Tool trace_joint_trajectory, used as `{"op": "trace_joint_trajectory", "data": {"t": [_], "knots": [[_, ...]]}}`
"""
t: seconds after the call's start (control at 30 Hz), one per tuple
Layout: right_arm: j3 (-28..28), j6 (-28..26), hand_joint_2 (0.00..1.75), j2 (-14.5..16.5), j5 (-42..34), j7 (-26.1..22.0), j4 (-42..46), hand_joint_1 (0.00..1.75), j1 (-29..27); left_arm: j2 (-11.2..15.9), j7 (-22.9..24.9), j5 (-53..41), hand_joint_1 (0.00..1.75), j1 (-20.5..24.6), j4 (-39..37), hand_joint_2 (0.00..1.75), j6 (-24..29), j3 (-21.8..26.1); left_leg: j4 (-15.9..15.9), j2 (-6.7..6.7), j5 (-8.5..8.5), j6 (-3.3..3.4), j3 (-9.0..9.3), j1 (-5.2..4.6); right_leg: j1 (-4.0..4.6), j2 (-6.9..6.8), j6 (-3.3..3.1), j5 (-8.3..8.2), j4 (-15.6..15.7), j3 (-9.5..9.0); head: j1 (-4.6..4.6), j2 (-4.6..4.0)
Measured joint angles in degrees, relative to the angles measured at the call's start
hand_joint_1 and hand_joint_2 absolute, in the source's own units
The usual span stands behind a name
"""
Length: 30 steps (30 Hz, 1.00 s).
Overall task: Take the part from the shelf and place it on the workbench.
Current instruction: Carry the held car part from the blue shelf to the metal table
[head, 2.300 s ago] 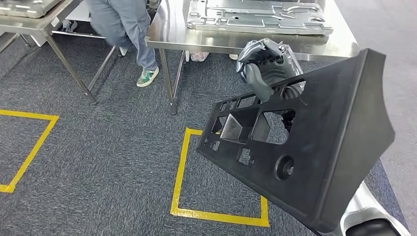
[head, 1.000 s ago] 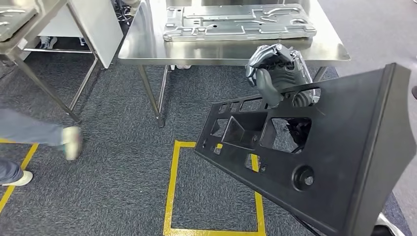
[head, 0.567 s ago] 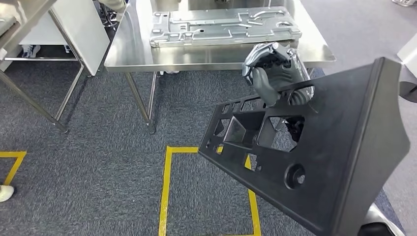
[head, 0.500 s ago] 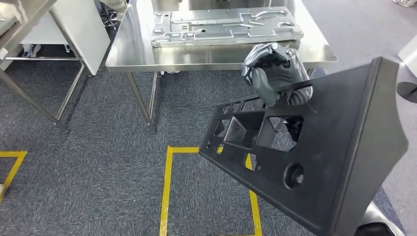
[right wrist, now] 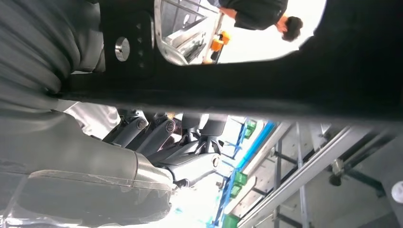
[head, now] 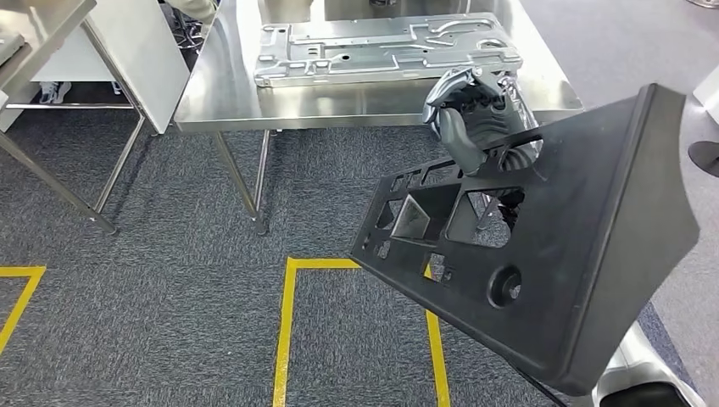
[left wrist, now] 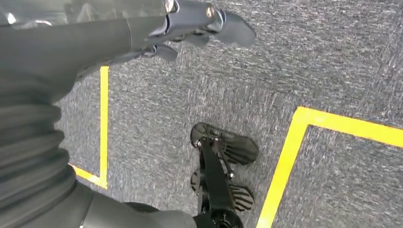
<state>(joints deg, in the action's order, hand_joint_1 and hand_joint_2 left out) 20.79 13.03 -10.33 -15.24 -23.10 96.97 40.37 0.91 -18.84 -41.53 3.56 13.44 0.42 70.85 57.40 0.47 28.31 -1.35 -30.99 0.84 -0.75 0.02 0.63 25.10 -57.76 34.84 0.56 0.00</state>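
Right hand (head: 476, 114) clamped on the upper edge of a big black plastic part (head: 560, 254), thumb hooked over the front face, darker fingers (right wrist: 157, 130) wrapped round the back. Part carried up in the air at a tilt, well above the carpet, not on anything yet. Full of cutouts: a row of small square holes along the low left end, two bigger windows in the middle, one round hole lower down. Raised lip running along the right side. No brand, label or lettering readable anywhere on it, just plain black.

Straight ahead, a stainless workbench (head: 212, 93) with a grey stamped metal panel (head: 386, 47) lying flat on top. Part's upper edge and the hand overlapping the bench's near edge in the head view, but hanging in front of it, not touching as far as can be told. Second steel table (head: 34, 25) off to the left, white board (head: 140, 55) leaning between the two.

Yellow tape lines (head: 288, 331) on the grey carpet (head: 153, 280), forming a box below the part.

Left hand (left wrist: 190, 23) dangling over the floor, holding nothing, fingers loosely apart. Person in dark top (right wrist: 259, 14) glimpsed through a cutout in the right wrist view.
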Motion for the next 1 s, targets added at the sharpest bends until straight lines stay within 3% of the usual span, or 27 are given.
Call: {"op": "trace_joint_trajectory", "data": {"t": [0.07, 0.17, 0.2, 0.23, 0.27, 0.33, 0.37, 0.4, 0.53, 0.6, 0.67, 0.7, 0.73, 0.77, 0.83, 0.87, 0.93, 1.0], "knots": [[0.02, -0.02, 1.75, -0.07, -0.01, 0.03, -0.04, 1.75, 0.2, -0.01, -0.04, 0.0, 0.0, 0.04, 0.0, 1.75, 0.0, 0.0, 2.96, -0.01, 1.54, -0.53, -1.13, 0.2, -0.08, 0.07, -0.84, 0.24, 0.34, -0.7, -0.29, 0.0], [0.18, -0.01, 1.75, -0.08, -0.02, 0.08, -0.2, 1.75, 0.22, -0.01, -0.07, 0.0, 0.0, -0.05, 0.0, 1.75, 0.0, 0.01, 14.32, -0.06, 5.45, -0.76, -7.56, 0.28, 0.25, 0.16, -1.56, 1.0, 0.41, -1.66, -0.56, 0.0], [0.24, -0.01, 1.75, -0.08, -0.02, 0.12, -0.29, 1.75, 0.12, -0.02, -0.07, 0.0, 0.0, -0.13, 0.0, 1.75, 0.0, 0.02, 16.82, -0.07, 5.56, -0.7, -9.44, 0.26, 0.43, 0.25, -1.66, 1.33, 0.41, -2.04, -0.56, 0.0], [0.27, -0.01, 1.75, -0.08, -0.02, 0.17, -0.37, 1.75, 0.05, -0.02, -0.07, 0.0, 0.0, -0.2, 0.0, 1.75, 0.0, 0.02, 17.17, -0.08, 4.48, -0.54, -10.34, 0.22, 0.63, 0.35, -1.71, 1.71, 0.41, -2.52, -0.56, 0.0], [0.3, -0.01, 1.75, -0.07, -0.03, 0.23, -0.43, 1.75, 0.01, -0.03, -0.07, 0.0, 0.0, -0.24, 0.0, 1.75, 0.0, 0.03, 15.21, -0.09, 2.33, -0.23, -10.11, 0.14, 0.82, 0.43, -1.73, 2.13, 0.41, -3.1, -0.57, 0.0], [0.3, -0.01, 1.75, -0.06, -0.04, 0.34, -0.45, 1.75, 0.01, 0.05, -0.08, 0.0, 0.0, -0.24, 0.01, 1.75, 0.0, 0.07, 7.52, -0.17, -2.61, 0.79, -7.36, -0.26, 1.14, 0.52, -1.64, 3.05, 0.42, -4.34, -0.53, 0.0], [0.3, -0.02, 1.75, -0.05, -0.04, 0.4, -0.46, 1.75, 0.05, 0.09, -0.1, 0.0, 0.0, -0.2, 0.01, 1.75, 0.0, 0.1, 4.26, -0.2, -3.9, 1.29, -5.99, -0.51, 1.23, 0.59, -1.45, 3.45, 0.42, -4.74, -0.45, 0.0], [0.3, -0.04, 1.75, -0.05, -0.03, 0.46, -0.47, 1.75, 0.06, 0.15, -0.13, 0.01, 0.0, -0.18, 0.02, 1.75, 0.0, 0.15, 2.22, -0.23, -4.36, 1.69, -5.08, -0.75, 1.22, 0.63, -1.19, 3.72, 0.51, -5.01, -0.36, 0.0], [0.24, -0.26, 1.75, -0.05, 0.01, 0.74, -0.43, 1.75, -0.13, 0.21, -0.18, 0.0, 0.0, -0.22, 0.03, 1.75, 0.0, 0.31, 0.01, -0.3, -3.77, 2.71, -3.33, -0.73, 1.01, 0.65, 0.06, 3.88, -0.81, -5.1, -0.19, 0.01], [0.09, -0.41, 1.75, -0.04, 0.03, 0.77, -0.35, 1.75, 0.07, 0.21, -0.18, 0.0, 0.0, -0.12, 0.02, 1.75, 0.0, 0.35, -0.53, -0.31, -3.53, 3.09, -2.37, -0.51, 0.8, 0.6, 0.55, 5.83, -5.24, -2.7, 0.06, 0.01], [0.01, -0.5, 1.75, -0.03, 0.03, 0.78, -0.36, 1.75, -0.02, 0.2, -0.18, -0.01, 0.0, -0.03, 0.02, 1.75, 0.0, 0.36, -0.57, -0.3, -3.05, 3.25, -1.94, -0.49, 0.45, 0.57, 1.17, 8.57, -12.56, 2.12, 0.28, 0.01], [0.01, -0.5, 1.75, -0.03, 0.03, 0.79, -0.38, 1.75, -0.22, 0.18, -0.18, -0.02, 0.0, -0.05, 0.02, 1.75, 0.0, 0.36, -0.55, -0.31, -2.79, 3.21, -1.71, -0.47, 0.24, 0.56, 1.45, 9.13, -15.18, 4.22, 0.28, 0.01], [0.01, -0.49, 1.75, -0.03, -0.01, 0.84, -0.39, 1.75, -0.4, 0.14, -0.18, -0.03, 0.0, -0.11, 0.02, 1.75, 0.0, 0.36, -0.52, -0.33, -2.49, 3.13, -1.4, -0.44, 0.04, 0.52, 1.7, 8.52, -15.84, 5.38, 0.3, 0.01], [-0.02, -0.42, 1.75, -0.03, -0.16, 0.94, -0.4, 1.75, -0.51, 0.08, -0.18, -0.05, 0.0, -0.17, 0.02, 1.75, 0.0, 0.36, -0.48, -0.34, -2.16, 2.99, -0.98, -0.37, -0.13, 0.44, 1.9, 6.66, -14.19, 5.36, 0.32, 0.01], [-0.13, 0.03, 1.75, -0.03, -0.99, 1.51, -0.43, 1.75, -0.55, -0.04, -0.18, -0.16, 0.0, -0.21, 0.02, 1.75, 0.0, 0.37, -0.41, -0.37, -1.37, 2.53, -0.04, -0.26, -0.37, 0.09, 2.04, 1.29, -6.42, 2.88, 0.35, 0.01], [-0.2, 0.28, 1.75, -0.03, -1.53, 1.89, -0.45, 1.75, -0.55, -0.07, -0.18, -0.22, 0.0, -0.16, 0.02, 1.75, 0.0, 0.38, -0.34, -0.39, -1.04, 2.22, 0.26, -0.26, -0.29, -0.1, 1.82, -0.04, -2.96, 1.72, 0.39, 0.0], [-0.3, 0.38, 1.75, -0.02, -2.33, 2.69, -0.51, 1.75, -0.68, -0.09, -0.18, -0.31, 0.0, -0.1, 0.02, 1.75, 0.01, 0.42, -0.23, -0.35, -0.66, 1.44, 0.47, -0.34, -0.01, -0.27, 0.91, -0.53, 0.01, 0.8, 0.41, 0.0], [-0.57, -0.19, 1.75, -0.03, -2.56, 3.39, -0.49, 1.75, -0.9, -0.11, -0.18, -0.38, 0.0, -0.15, 0.03, 1.75, 0.01, 0.45, 0.1, -0.28, -0.51, 0.58, 0.65, -0.34, 0.06, -0.14, -0.15, -0.54, 0.26, 0.4, 0.36, 0.01]]}}
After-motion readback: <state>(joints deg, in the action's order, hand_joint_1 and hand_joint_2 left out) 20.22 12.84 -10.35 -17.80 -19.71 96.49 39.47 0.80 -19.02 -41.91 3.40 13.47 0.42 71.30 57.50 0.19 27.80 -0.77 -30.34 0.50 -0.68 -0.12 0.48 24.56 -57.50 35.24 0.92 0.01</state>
